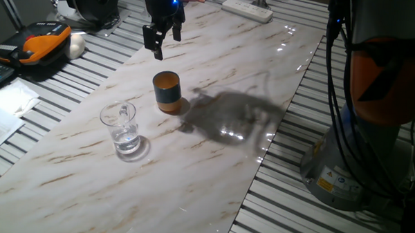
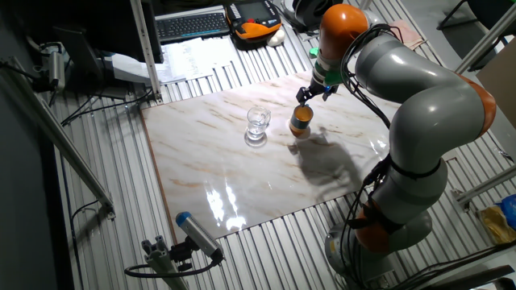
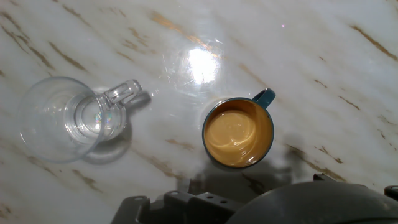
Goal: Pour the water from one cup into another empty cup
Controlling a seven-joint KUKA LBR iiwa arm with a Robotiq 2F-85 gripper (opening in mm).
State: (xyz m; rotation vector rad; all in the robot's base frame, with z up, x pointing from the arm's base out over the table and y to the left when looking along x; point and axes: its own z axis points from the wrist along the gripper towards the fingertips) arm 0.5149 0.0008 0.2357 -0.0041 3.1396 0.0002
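On the marble-patterned table (image 1: 212, 172) in front of you, the grey and orange arm (image 2: 419, 89) reaches over from the side and casts a dark shadow (image 1: 235, 114) on the slab beside the cups. Your gripper (image 1: 160, 37) hangs in the air above the far part of the table, well clear of both cups, with its two fingers (image 1: 158, 47) spread apart and nothing between them. Below it the clear glass cup (image 1: 122, 127) stands upright, its small handle (image 3: 124, 93) turned toward the other cup, and you can see a little water (image 3: 87, 121) in its bottom. The blue-grey and orange cup (image 1: 167, 91) stands upright near it, apart from it and closer to the gripper; its orange inside (image 3: 237, 132) looks bare from the hand view.
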